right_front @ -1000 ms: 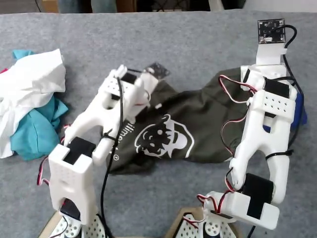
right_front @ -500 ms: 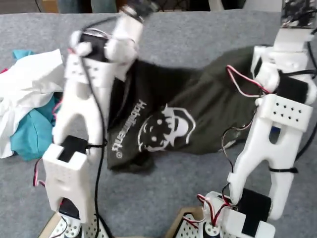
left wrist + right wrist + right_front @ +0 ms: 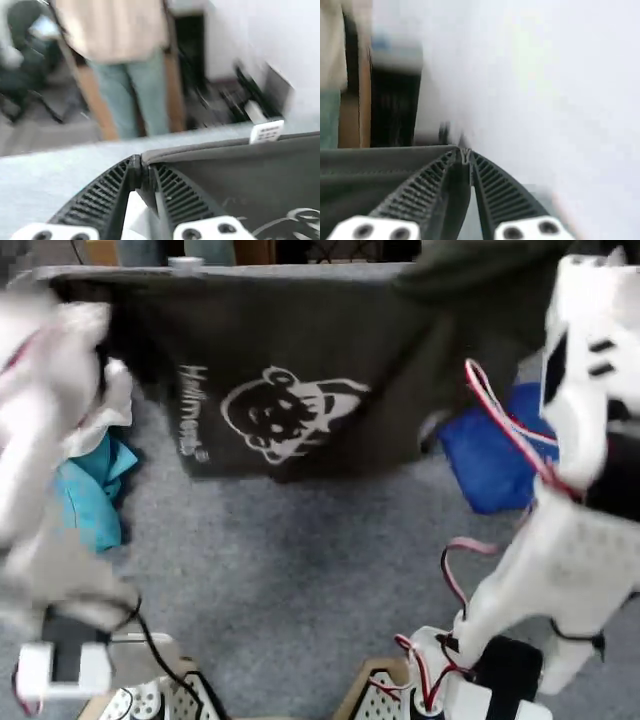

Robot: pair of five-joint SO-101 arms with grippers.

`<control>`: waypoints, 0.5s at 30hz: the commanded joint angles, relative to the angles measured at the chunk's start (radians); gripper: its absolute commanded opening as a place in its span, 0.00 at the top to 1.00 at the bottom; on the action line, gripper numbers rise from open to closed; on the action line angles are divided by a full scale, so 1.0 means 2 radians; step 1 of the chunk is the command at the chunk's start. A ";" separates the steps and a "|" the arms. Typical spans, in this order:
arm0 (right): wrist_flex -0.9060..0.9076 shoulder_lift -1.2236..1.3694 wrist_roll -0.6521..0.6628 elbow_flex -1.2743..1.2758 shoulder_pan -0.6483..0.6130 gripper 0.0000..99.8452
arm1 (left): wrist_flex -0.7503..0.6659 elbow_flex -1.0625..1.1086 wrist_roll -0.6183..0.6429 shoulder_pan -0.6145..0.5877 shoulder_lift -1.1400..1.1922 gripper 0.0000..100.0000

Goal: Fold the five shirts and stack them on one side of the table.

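**Both arms raised the dark shirt (image 3: 300, 360) taut**

The left gripper (image 3: 141, 167) was pinched shut on the shirt's top edge, and the right gripper (image 3: 465, 156) was pressed together on the same edge at its other end. A second before, the shirt lay crumpled on the grey felt table (image 3: 300, 570) between the arms. It now hung flat over the far side, its white print showing. A blue shirt (image 3: 490, 455) lay uncovered below it. A white shirt (image 3: 115, 405) and a teal shirt (image 3: 95, 490) lay heaped beside the left arm.

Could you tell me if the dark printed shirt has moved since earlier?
Yes. The dark olive printed shirt shifted toward the far edge of the grey felt table.
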 commanded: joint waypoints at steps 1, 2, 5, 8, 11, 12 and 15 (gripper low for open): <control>0.001 -0.012 -0.005 -0.134 -0.008 0.99 | 0.002 0.016 -0.049 -0.051 -0.074 0.97; -0.001 -0.010 -0.008 -0.163 -0.008 0.99 | 0.002 0.031 -0.071 -0.060 -0.092 0.97; -0.010 -0.005 -0.021 -0.230 -0.008 0.99 | 0.002 0.079 -0.122 -0.078 -0.143 0.97; -0.005 -0.010 -0.022 -0.247 -0.006 0.99 | 0.002 0.126 -0.140 -0.088 -0.199 0.97; 0.031 -0.037 -0.020 -0.252 -0.005 0.99 | 0.002 0.176 -0.140 -0.088 -0.259 0.97; 0.044 -0.048 -0.013 -0.253 -0.005 0.99 | 0.002 0.193 -0.140 -0.087 -0.278 0.97; 0.069 -0.075 0.025 -0.252 -0.005 0.99 | 0.002 0.240 -0.140 -0.087 -0.331 0.97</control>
